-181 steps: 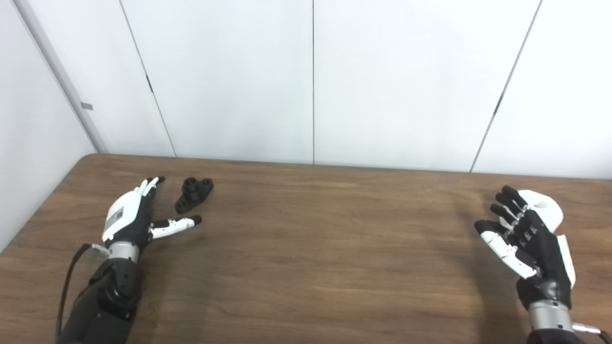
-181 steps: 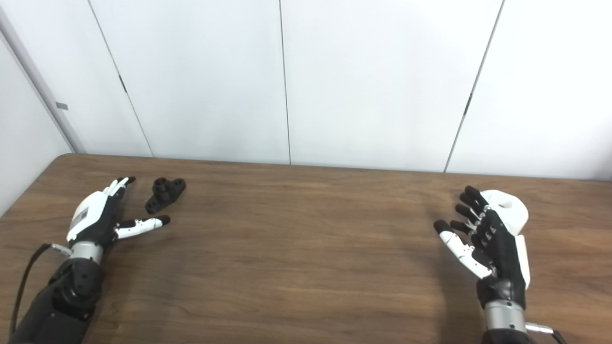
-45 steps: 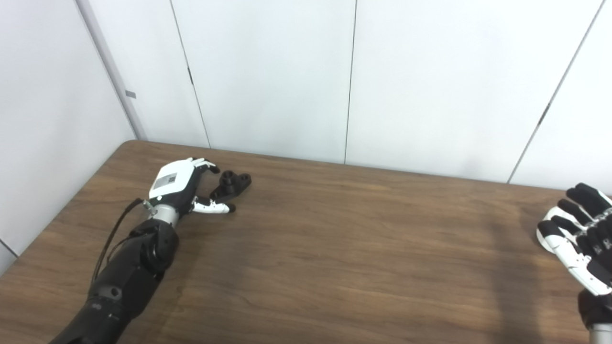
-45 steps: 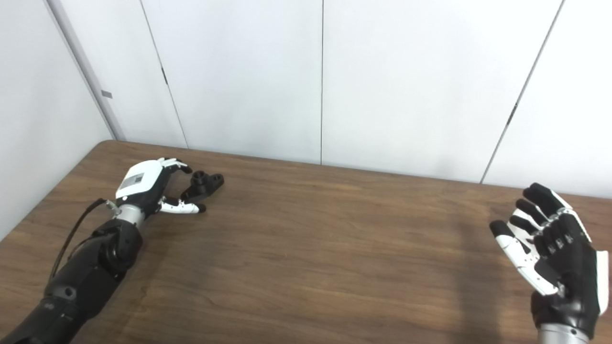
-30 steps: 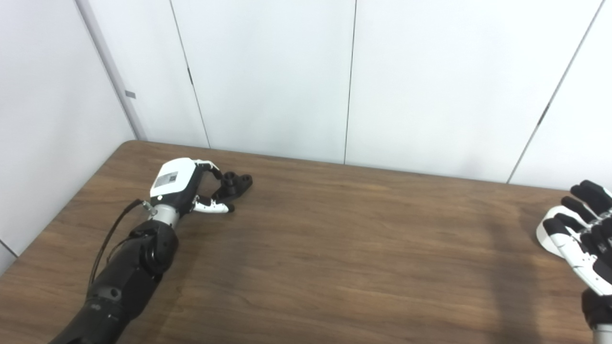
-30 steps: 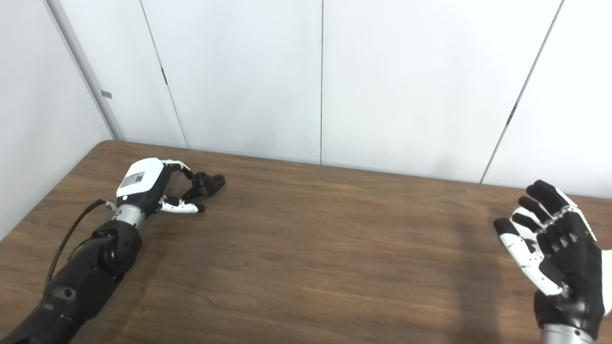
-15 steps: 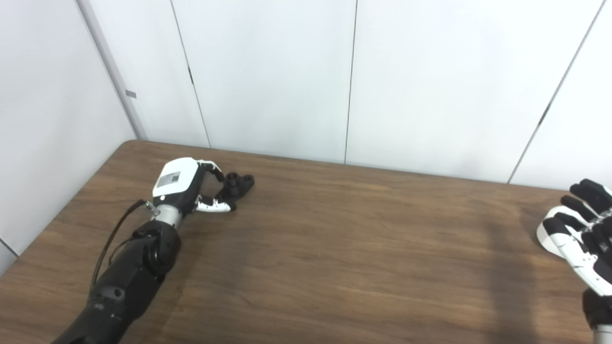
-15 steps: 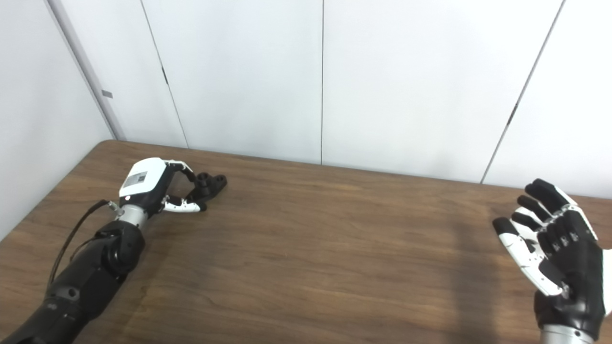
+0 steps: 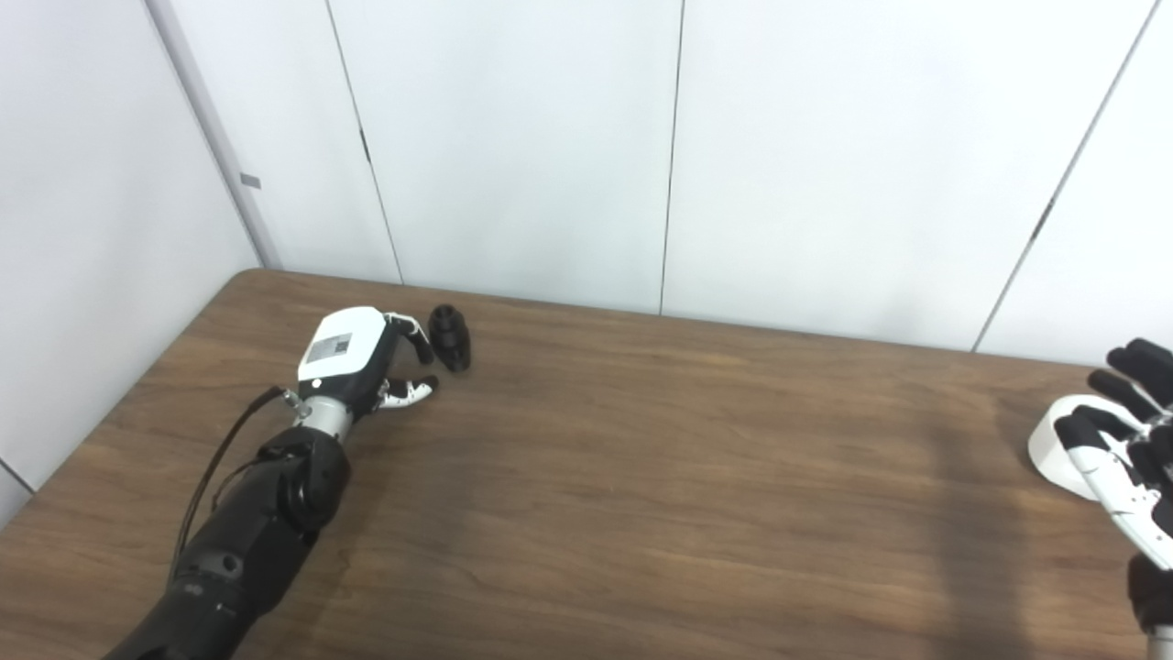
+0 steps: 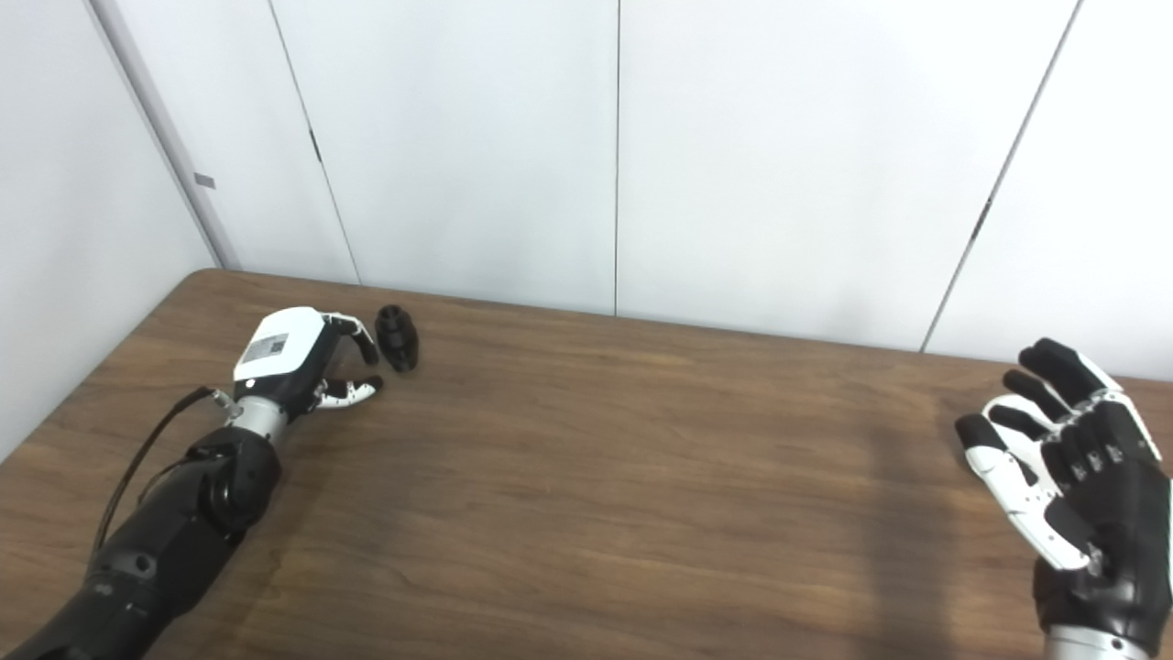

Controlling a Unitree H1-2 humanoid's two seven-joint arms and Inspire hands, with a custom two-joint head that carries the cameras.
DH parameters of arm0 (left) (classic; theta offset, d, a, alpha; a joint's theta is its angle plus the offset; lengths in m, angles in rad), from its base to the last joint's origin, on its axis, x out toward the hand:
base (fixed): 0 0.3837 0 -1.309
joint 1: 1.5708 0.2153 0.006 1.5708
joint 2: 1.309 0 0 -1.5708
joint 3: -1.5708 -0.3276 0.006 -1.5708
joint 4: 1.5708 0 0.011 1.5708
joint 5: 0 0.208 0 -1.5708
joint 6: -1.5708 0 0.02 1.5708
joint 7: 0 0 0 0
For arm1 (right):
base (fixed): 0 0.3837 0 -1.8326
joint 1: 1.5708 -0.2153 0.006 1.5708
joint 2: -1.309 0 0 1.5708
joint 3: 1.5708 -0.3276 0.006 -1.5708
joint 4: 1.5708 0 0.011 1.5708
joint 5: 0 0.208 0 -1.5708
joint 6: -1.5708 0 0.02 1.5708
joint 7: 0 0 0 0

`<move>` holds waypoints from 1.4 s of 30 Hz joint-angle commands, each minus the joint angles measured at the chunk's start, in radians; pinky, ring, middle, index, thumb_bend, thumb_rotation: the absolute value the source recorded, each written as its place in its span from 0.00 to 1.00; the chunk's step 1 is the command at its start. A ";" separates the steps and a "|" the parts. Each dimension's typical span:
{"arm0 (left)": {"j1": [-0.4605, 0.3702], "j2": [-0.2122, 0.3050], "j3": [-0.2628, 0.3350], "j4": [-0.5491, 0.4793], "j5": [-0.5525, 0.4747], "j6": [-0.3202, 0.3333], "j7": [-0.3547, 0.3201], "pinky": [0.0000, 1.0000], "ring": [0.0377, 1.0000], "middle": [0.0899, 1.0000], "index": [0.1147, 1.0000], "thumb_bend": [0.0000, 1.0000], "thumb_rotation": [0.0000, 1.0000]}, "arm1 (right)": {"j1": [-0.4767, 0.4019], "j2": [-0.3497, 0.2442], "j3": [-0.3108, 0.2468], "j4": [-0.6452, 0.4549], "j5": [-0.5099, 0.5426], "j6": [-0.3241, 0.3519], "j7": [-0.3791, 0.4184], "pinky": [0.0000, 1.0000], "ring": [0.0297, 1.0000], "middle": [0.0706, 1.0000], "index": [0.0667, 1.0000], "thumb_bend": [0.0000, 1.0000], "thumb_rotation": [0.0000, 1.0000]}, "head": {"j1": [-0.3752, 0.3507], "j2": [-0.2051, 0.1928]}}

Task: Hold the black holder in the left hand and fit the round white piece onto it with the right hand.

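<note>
Left eye view: black holder sits just off my left hand's curled fingertips, not held. My right hand is spread, holding nothing, beside the round white piece.

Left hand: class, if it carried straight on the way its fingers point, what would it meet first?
Probably the black holder: it lies on the table just beyond the left hand, whose curled fingers point at it. Whether they touch is unclear.
</note>
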 commanded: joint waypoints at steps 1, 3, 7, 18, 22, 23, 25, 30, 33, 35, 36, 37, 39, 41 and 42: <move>-0.051 0.026 0.002 -0.003 0.018 -0.015 0.035 0.84 0.78 0.67 0.42 0.52 0.06 | -0.021 0.003 -0.003 -0.044 -0.009 -0.027 -0.010 0.64 0.74 0.76 0.73 0.50 0.24 | 0.001 0.001; -0.053 0.026 -0.002 0.002 0.020 -0.021 0.037 0.84 0.78 0.66 0.42 0.52 0.06 | -0.022 0.007 -0.005 -0.048 -0.003 -0.022 -0.014 0.64 0.74 0.75 0.73 0.50 0.23 | 0.001 0.001; -0.056 0.023 -0.003 0.008 0.021 -0.029 0.039 0.84 0.78 0.66 0.42 0.52 0.06 | -0.022 0.012 -0.006 -0.058 0.002 -0.014 -0.020 0.66 0.75 0.76 0.73 0.48 0.19 | -0.001 -0.002; -0.057 0.007 0.033 0.020 0.006 -0.027 0.087 0.85 0.85 0.81 0.66 0.88 0.23 | -0.027 0.006 -0.004 -0.037 0.003 -0.024 -0.021 0.66 0.75 0.76 0.73 0.48 0.20 | 0.013 -0.023; -0.061 -0.002 0.034 0.019 0.018 0.040 0.057 0.88 0.92 0.90 0.82 0.99 0.41 | -0.029 0.010 -0.004 -0.033 0.003 -0.024 -0.024 0.67 0.75 0.76 0.73 0.48 0.19 | 0.017 -0.029; -0.062 -0.005 0.031 0.015 0.020 0.064 0.045 0.88 0.93 0.91 0.83 1.00 0.43 | -0.030 0.013 -0.005 -0.035 0.010 -0.021 -0.025 0.67 0.75 0.76 0.73 0.48 0.19 | 0.020 -0.033; -0.063 -0.010 0.027 0.010 0.019 0.096 0.026 0.89 0.95 0.92 0.84 1.00 0.46 | -0.032 0.014 -0.007 -0.031 0.019 -0.025 -0.026 0.67 0.75 0.76 0.73 0.49 0.17 | 0.019 -0.036; -0.060 -0.018 0.009 -0.007 0.022 0.157 -0.027 0.91 0.97 0.94 0.85 1.00 0.51 | -0.034 0.005 -0.010 -0.012 0.012 -0.047 -0.027 0.68 0.76 0.76 0.73 0.50 0.19 | 0.021 -0.042; -0.061 -0.020 0.002 -0.014 0.021 0.181 -0.045 0.92 0.97 0.95 0.86 1.00 0.54 | -0.034 0.003 -0.010 -0.010 0.008 -0.053 -0.027 0.69 0.76 0.76 0.72 0.51 0.20 | 0.023 -0.041; -0.062 -0.021 -0.001 -0.016 0.021 0.192 -0.049 0.92 0.97 0.95 0.86 1.00 0.55 | -0.034 0.003 -0.009 -0.011 0.003 -0.052 -0.029 0.69 0.76 0.76 0.72 0.51 0.20 | 0.020 -0.041; -0.063 -0.023 -0.002 -0.017 0.019 0.194 -0.049 0.92 0.97 0.95 0.86 1.00 0.55 | -0.034 0.004 -0.010 -0.010 0.002 -0.053 -0.030 0.68 0.76 0.76 0.72 0.51 0.20 | 0.020 -0.041; -0.064 -0.025 -0.002 -0.017 0.017 0.195 -0.050 0.93 0.98 0.95 0.86 1.00 0.55 | -0.034 0.005 -0.010 -0.012 0.002 -0.052 -0.031 0.68 0.75 0.75 0.72 0.51 0.19 | 0.020 -0.041; -0.067 -0.029 -0.004 -0.015 0.018 0.200 -0.051 0.93 0.98 0.95 0.86 1.00 0.54 | -0.033 0.007 -0.009 -0.013 0.001 -0.053 -0.032 0.68 0.75 0.75 0.72 0.51 0.18 | 0.020 -0.041; -0.070 -0.036 -0.006 -0.016 0.021 0.212 -0.054 0.94 0.99 0.96 0.86 1.00 0.54 | -0.032 0.008 -0.008 -0.012 -0.002 -0.057 -0.033 0.67 0.75 0.75 0.72 0.51 0.17 | 0.018 -0.044; -0.072 -0.039 -0.009 -0.014 0.023 0.215 -0.053 0.94 0.99 0.96 0.86 1.00 0.53 | -0.032 0.010 -0.007 -0.012 -0.004 -0.058 -0.034 0.67 0.75 0.75 0.72 0.51 0.17 | 0.018 -0.046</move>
